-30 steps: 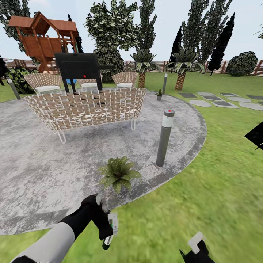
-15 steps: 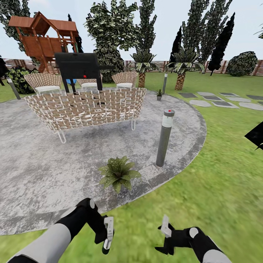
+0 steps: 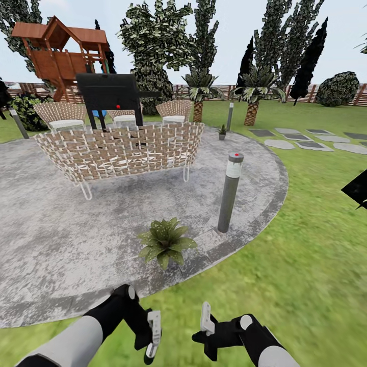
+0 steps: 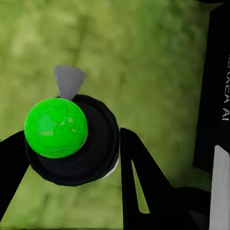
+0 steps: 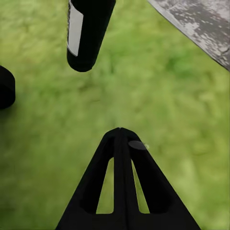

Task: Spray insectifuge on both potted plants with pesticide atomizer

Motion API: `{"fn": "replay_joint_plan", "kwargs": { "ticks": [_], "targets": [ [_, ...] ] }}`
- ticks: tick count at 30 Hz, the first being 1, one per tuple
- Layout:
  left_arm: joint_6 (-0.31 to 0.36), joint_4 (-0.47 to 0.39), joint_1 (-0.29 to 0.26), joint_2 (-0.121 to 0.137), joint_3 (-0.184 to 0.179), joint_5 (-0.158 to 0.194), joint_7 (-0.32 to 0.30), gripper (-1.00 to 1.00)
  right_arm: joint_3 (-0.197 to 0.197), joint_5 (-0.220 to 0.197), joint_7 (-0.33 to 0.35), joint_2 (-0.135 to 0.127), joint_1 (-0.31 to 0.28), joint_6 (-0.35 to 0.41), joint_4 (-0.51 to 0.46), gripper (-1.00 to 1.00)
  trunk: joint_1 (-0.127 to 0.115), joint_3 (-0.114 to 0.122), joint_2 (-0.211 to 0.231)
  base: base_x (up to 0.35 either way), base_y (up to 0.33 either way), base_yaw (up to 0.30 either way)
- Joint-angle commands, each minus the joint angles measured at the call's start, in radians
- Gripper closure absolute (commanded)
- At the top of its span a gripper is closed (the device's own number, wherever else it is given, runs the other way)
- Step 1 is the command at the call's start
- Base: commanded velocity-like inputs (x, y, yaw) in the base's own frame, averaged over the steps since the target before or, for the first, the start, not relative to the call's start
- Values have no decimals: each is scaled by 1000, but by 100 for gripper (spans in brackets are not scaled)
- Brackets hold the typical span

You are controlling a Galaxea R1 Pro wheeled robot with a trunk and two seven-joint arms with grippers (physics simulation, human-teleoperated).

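Slim black pesticide atomizer (image 3: 151,342): clamped in the left gripper (image 3: 152,334), held over the grass just short of the broad-leaved green potted plant (image 3: 165,241) at the patio edge, apparently staged for spraying. Right gripper (image 5: 120,139): fingers pressed together, empty, beside the bottle.

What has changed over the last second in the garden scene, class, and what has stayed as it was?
The right end effector has swung in from the picture's lower right corner toward the left end effector, and is now close beside it. The left one has dipped slightly, keeping its grip on the pesticide atomizer. The near potted plant, the bollard lamp, the wicker sofa and the camera view are unchanged.
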Motion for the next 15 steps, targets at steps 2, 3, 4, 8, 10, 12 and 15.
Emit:
{"fn": "replay_joint_plan", "kwargs": {
  "ticks": [2, 3, 4, 8, 10, 12, 15],
  "targets": [
    [1, 33, 0, -11, -2, -1, 29, 100, -8, 6, 5, 1, -1, -3, -2, 100, 0, -1, 0, 0, 0, 0],
    [-17, 47, 0, -14, -2, -2, 35, 100, -8, 6, 4, 1, -1, -3, -2, 100, 0, -1, 0, 0, 0, 0],
    [-41, 57, 0, -15, -2, -2, 40, 100, -8, 6, 4, 1, -1, -3, -3, 100, 0, -1, 0, 0, 0, 0],
    [-75, 78, 5, -20, -3, -2, 78, 100, -8, 4, 4, 1, -1, -3, -2, 100, 0, -1, 0, 0, 0, 0],
    [-76, 93, 10, -22, -4, -7, 81, 100, -8, 4, 4, 1, -1, -3, -2, 100, 0, -1, 0, 0, 0, 0],
    [-77, 99, 13, -23, -5, -11, 87, 100, -8, 4, 4, 1, -2, -3, -2, 100, 0, -1, 0, 0, 0, 0],
    [-76, 103, 14, -25, -6, -11, 161, 100, -8, 3, 4, 1, -10, -3, 3, 100, 0, -1, 0, 0, 0, 0]
  ]
}}
